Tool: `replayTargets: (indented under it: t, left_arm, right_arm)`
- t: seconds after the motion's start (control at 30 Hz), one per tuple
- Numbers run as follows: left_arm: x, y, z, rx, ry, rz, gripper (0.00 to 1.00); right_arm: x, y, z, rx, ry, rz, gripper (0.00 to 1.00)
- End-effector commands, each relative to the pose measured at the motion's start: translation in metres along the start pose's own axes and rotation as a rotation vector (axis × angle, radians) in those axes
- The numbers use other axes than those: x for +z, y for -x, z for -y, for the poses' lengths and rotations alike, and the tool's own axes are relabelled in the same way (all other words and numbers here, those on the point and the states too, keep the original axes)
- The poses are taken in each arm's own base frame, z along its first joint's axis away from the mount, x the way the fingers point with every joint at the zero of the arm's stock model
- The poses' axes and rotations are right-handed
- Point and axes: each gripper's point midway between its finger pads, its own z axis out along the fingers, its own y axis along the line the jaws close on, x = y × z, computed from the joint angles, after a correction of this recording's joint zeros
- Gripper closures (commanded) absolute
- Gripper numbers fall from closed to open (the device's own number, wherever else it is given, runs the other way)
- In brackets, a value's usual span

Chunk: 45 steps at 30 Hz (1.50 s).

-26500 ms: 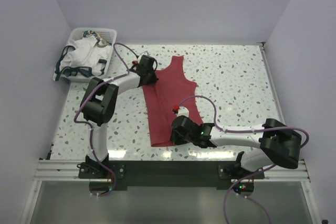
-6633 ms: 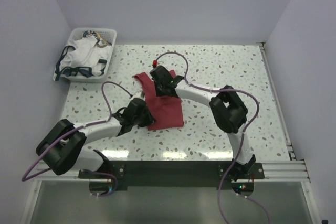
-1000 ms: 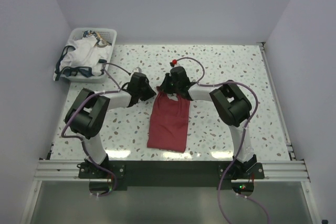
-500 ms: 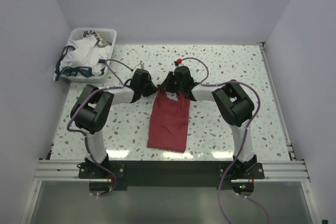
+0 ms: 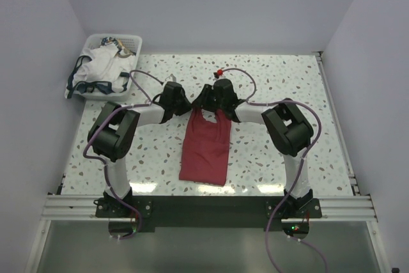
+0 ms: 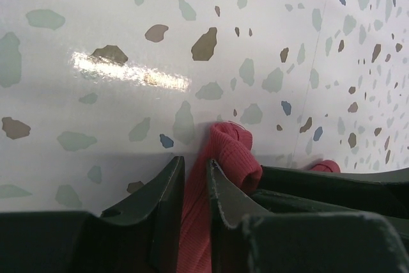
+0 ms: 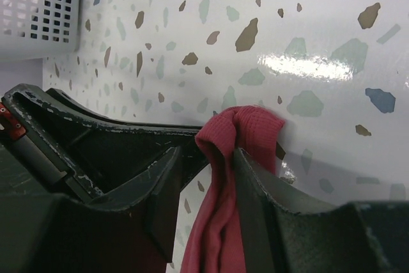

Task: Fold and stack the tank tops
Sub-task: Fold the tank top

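One ribbed red tank top (image 5: pixel 204 148) folded oblong, speckled table (image 5: pixel 281 81)

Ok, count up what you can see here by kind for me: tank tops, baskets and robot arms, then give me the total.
Tank tops: 2 (dark red tank top folded oblong, white tank top in the basket)
Baskets: 1 (white basket)
Robot arms: 2 (left arm, right arm)
Total: 5
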Motion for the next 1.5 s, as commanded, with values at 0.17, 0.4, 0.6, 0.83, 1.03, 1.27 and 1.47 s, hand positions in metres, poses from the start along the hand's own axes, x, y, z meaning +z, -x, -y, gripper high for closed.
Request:
replayTargets:
  t: [0.17, 0.4, 0.6, 0.83, 1.03, 1.27, 1.47]
  left_arm:
    - [-0.002, 0.023, 0.028, 0.037, -0.072, 0.061, 0.75]
    - [-0.001, 0.019, 0.032, 0.051, -0.08, 0.049, 0.75]
    - [0.001, 0.016, 0.038, 0.063, -0.089, 0.041, 0.75]
    - [0.003, 0.014, 0.034, 0.068, -0.069, 0.04, 0.75]
    - [0.008, 0.013, 0.026, 0.07, -0.029, 0.039, 0.75]
    - [0.01, 0.016, 0.019, 0.066, 0.017, 0.051, 0.74]
    - [0.019, 0.013, 0.014, 0.073, 0.038, 0.04, 0.73]
  right_arm:
    - [-0.016, 0.032, -0.009, 0.018, -0.021, 0.096, 0.6]
    - [-0.011, 0.032, 0.007, -0.016, -0.116, 0.079, 0.78]
    - [-0.002, 0.027, 0.02, -0.042, -0.163, 0.056, 0.88]
    - [0.019, 0.025, 0.027, -0.078, -0.187, 0.01, 0.99]
    - [0.033, 0.018, 0.037, -0.102, -0.216, -0.034, 1.0]
    - [0.053, 0.01, 0.042, -0.129, -0.214, -0.091, 1.0]
    - [0.048, 0.032, 0.028, -0.161, -0.203, -0.057, 0.95]
